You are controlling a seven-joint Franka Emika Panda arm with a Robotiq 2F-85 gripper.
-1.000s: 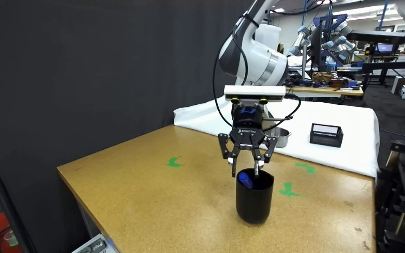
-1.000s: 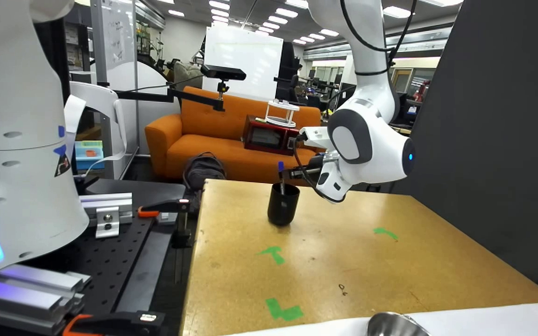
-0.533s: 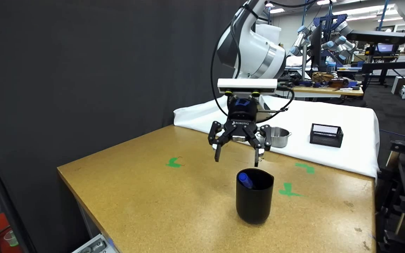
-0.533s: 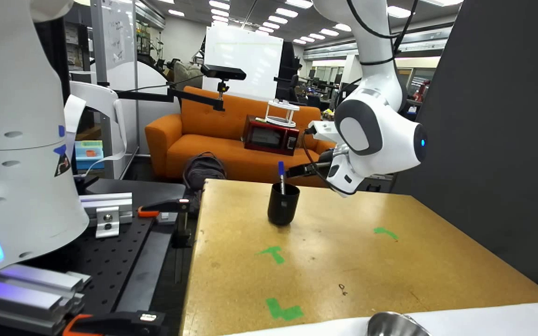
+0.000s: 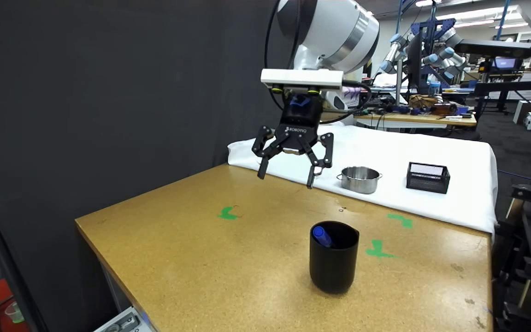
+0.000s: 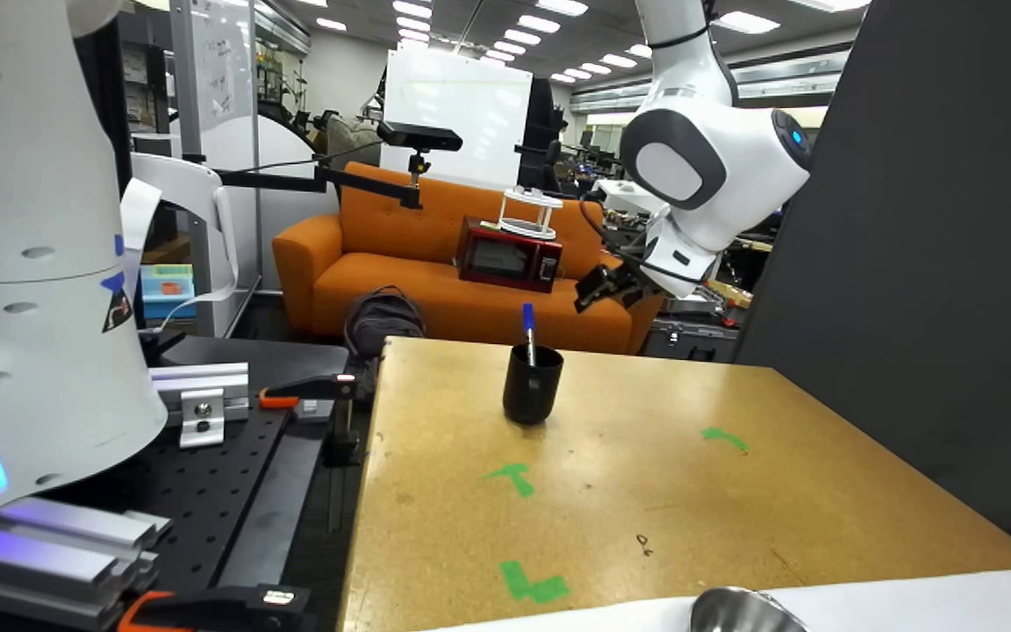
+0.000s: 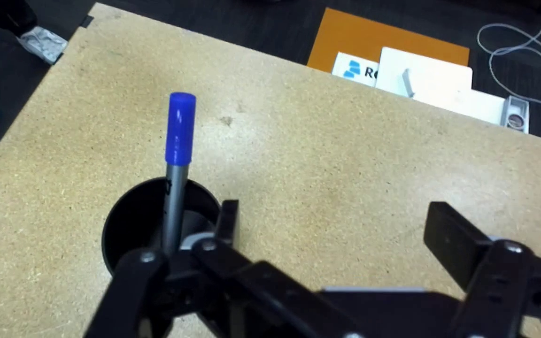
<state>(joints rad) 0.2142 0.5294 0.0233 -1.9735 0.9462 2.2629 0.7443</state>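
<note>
My gripper (image 5: 286, 180) hangs above the wooden table with its jaws wide apart and nothing between them. A black cup (image 5: 333, 272) stands upright on the table, lower than the gripper and apart from it. Leaning inside the cup is a grey marker with a blue cap (image 6: 529, 314), its lower end hidden by the cup wall. In the wrist view the marker (image 7: 180, 129) rises from the cup (image 7: 127, 220) left of the fingers (image 7: 453, 241), and the left finger overlaps part of the cup's rim in the picture.
A steel pot (image 5: 360, 183) and a black mesh box (image 5: 427, 180) sit on white cloth (image 5: 466, 184) along one table side. Green tape marks (image 5: 378, 249) are stuck to the tabletop. A dark panel (image 6: 918, 263) borders another side. An orange sofa (image 6: 435, 281) stands beyond the table.
The jaws have spread and the gripper has risen up and away from the cup, moving left in an exterior view. The marker and cup have stayed in place.
</note>
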